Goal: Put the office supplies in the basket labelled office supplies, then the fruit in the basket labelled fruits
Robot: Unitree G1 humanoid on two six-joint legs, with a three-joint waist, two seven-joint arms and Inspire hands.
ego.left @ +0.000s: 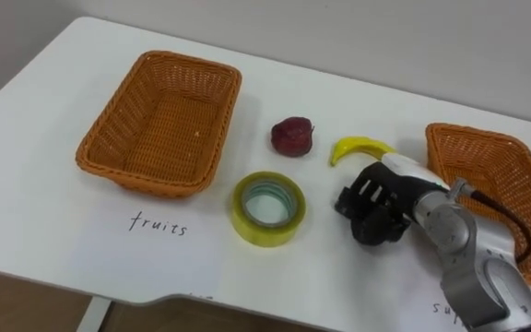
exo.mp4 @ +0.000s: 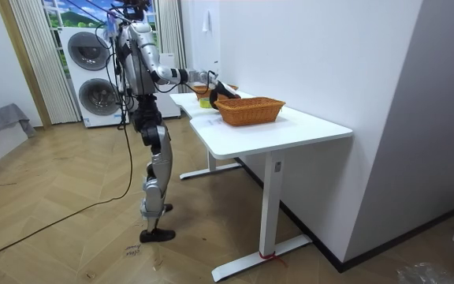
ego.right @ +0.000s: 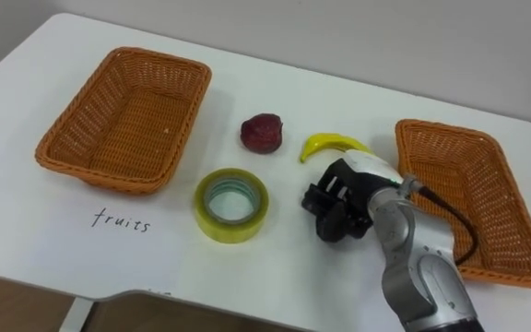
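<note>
Left eye view: the right hand (ego.left: 372, 210), fingers curled and seemingly holding nothing, is just short of the banana (ego.left: 358, 148), which lies on the surface (ego.left: 44, 203) at its twelve o'clock, long axis nine-to-three.

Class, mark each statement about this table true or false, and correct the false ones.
1. The left basket has nothing in it. True.
2. The tape lies in the right basket. False: it lies on the table, between the two baskets.
3. The banana lies between the red fruit and the right basket. True.
4. The right hand is on the red fruit. False: it is just in front of the banana, apart from the red fruit.
5. The word written on the table is beside the right basket's far edge. False: it is in front of the left basket.
</note>
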